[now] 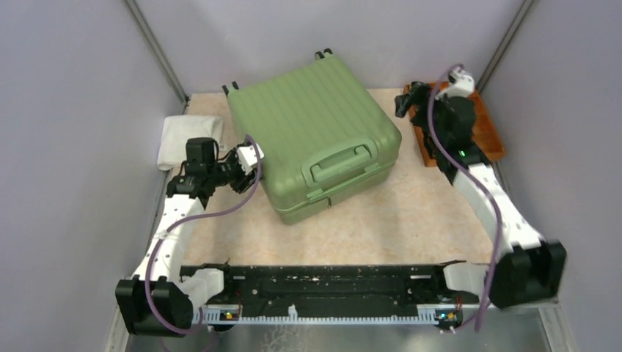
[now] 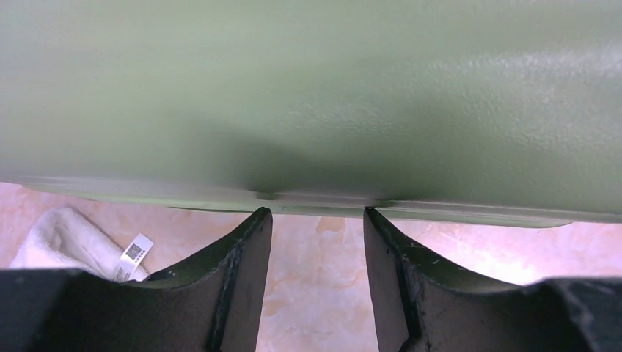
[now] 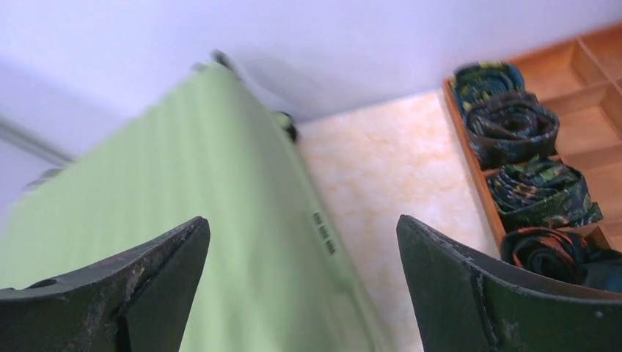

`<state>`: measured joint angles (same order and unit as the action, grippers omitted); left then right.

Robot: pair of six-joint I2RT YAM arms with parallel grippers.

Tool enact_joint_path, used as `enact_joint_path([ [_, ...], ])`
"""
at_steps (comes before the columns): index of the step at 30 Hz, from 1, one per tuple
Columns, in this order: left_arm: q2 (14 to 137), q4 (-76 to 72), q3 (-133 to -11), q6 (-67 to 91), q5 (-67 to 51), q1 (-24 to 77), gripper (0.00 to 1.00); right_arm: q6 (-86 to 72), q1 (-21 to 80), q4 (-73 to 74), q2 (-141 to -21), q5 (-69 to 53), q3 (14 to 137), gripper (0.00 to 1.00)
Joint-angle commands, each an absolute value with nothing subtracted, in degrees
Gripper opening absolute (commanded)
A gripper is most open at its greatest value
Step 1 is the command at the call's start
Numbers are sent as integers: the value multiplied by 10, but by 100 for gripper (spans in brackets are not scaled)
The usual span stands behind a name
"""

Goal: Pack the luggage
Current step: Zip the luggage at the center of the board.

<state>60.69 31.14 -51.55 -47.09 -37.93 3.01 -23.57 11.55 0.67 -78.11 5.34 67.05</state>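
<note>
The luggage (image 1: pixel 315 132), a light-green ribbed hard-shell suitcase, lies closed on the table with its handle toward the arms. My left gripper (image 1: pixel 253 158) is at its left side. In the left wrist view the green shell (image 2: pixel 308 95) fills the top, and the left gripper (image 2: pixel 317 214) is open, both fingertips (image 2: pixel 262 217) against the shell's lower edge, bare table between them. My right gripper (image 1: pixel 409 99) hovers at the suitcase's right, by the tray's far end. In its wrist view the right gripper (image 3: pixel 302 224) stands wide open and empty beside the suitcase (image 3: pixel 183 183).
An orange compartment tray (image 1: pixel 490 139) sits at the right wall, holding several dark patterned rolls of cloth (image 3: pixel 513 125). A folded white towel (image 1: pixel 187 139) with a label lies left of the suitcase, also in the left wrist view (image 2: pixel 66 238). Grey walls enclose the table.
</note>
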Motion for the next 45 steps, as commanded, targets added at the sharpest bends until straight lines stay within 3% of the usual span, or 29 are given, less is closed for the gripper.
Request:
enact_joint_path([
  [1,610,278,-573,-416,-458,27,56,-279,104,-86,-603,-60,516,99],
  [5,593,319,-601,-450,-456,23,56,-294,134,88,-542,-74,484,99],
  [8,573,338,-610,-464,-457,23,59,-268,287,125,-464,58,429,99],
  [11,560,354,-620,-467,-473,24,59,-288,416,96,-422,133,346,99],
  [16,537,342,-665,-474,-493,45,68,-319,492,-22,-432,89,258,88],
  [21,572,356,-734,-494,-401,196,71,-211,625,-95,-537,203,255,86],
  [28,548,297,-639,-442,-318,185,71,-100,628,-267,-668,170,273,80],
  [33,576,353,-661,-431,-408,34,67,-48,621,-324,-741,168,305,68],
  [39,614,370,-611,-473,-455,-117,64,-39,588,-317,-776,134,343,45],
  [45,641,308,-510,-496,-448,-153,62,-28,588,-317,-782,139,353,40],
])
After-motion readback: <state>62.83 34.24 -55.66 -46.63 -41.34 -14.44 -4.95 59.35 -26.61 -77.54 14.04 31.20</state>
